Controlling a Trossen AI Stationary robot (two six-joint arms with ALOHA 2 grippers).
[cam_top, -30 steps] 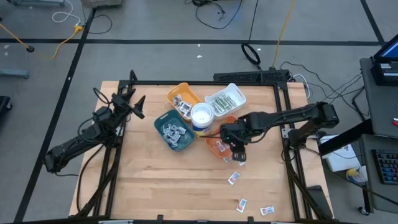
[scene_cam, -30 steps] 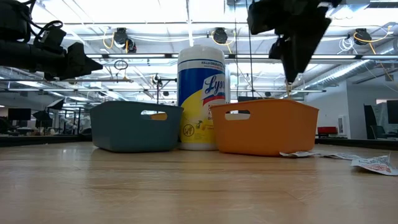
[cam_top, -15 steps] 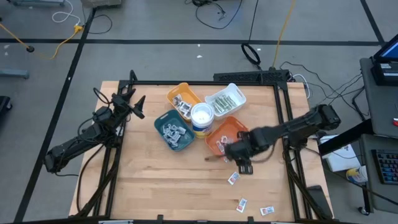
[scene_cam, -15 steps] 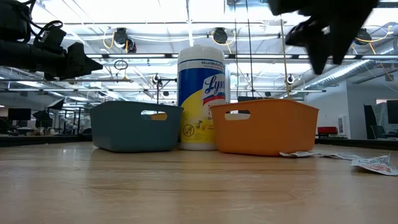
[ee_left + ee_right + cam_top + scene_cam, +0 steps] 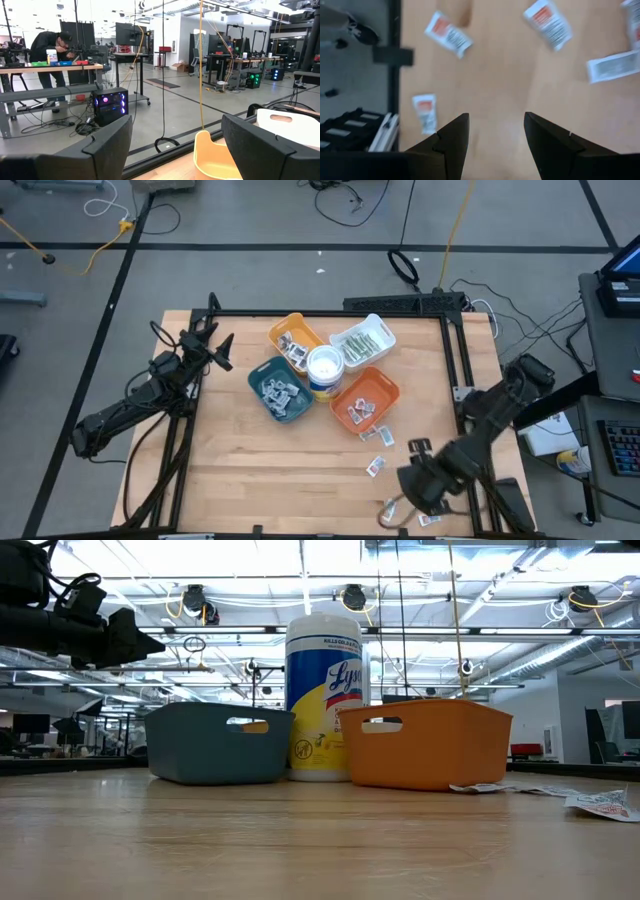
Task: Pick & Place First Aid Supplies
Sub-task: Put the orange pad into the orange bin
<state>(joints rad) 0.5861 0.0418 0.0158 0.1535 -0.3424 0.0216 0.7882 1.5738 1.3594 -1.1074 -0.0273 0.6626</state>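
Packets with red marks are scattered on the bench near its front right corner, and more are seen in the orange tray. The right gripper is held just above the loose ones, jaws apart and empty, likely to pick one up. The left gripper is parked at the bench's left edge, jaws wide apart. Grey packets are kept in the blue tray.
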